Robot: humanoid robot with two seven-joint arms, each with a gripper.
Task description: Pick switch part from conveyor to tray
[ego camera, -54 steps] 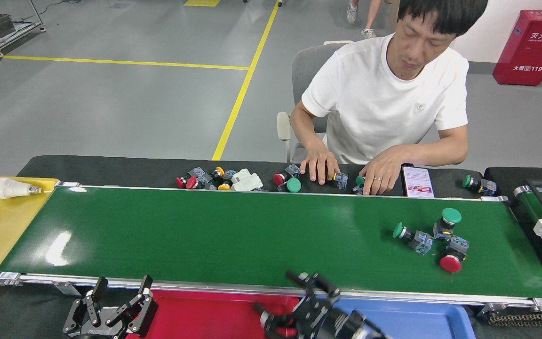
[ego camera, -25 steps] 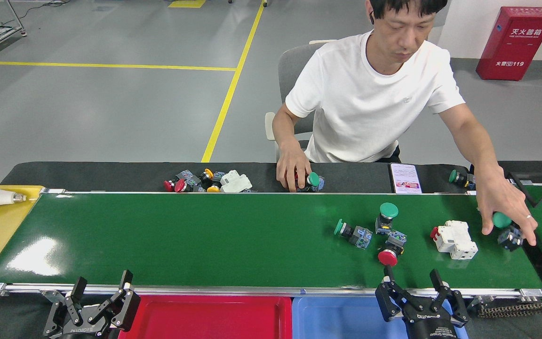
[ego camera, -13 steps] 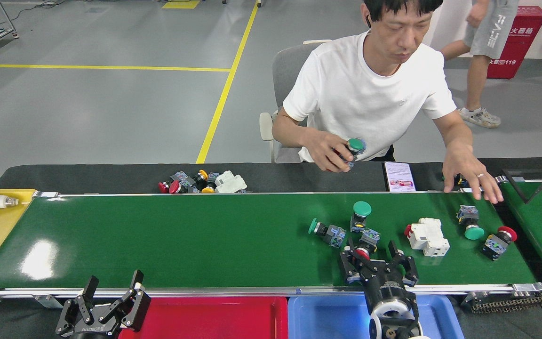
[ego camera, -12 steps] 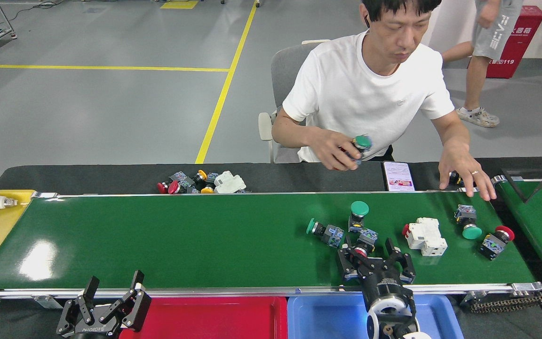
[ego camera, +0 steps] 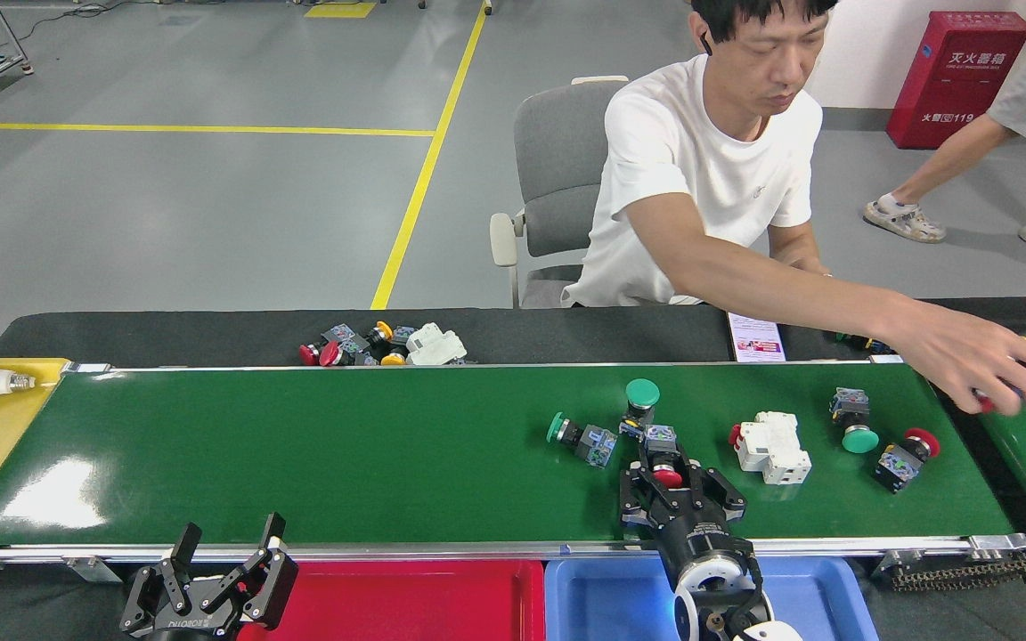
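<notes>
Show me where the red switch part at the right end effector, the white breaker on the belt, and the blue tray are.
red switch part point(ego camera: 666, 477), head view, on its red cap
white breaker point(ego camera: 771, 448), head view, on its top face
blue tray point(ego camera: 602, 601), head view, on its bare floor

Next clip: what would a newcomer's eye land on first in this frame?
Probably the person's arm stretched across the far right, hand over the smaller belt holding switch parts. Next, the right gripper on the conveyor, fingers around a red-capped switch part in a cluster with two green-capped ones. The left gripper sits open beside the red tray.
</notes>
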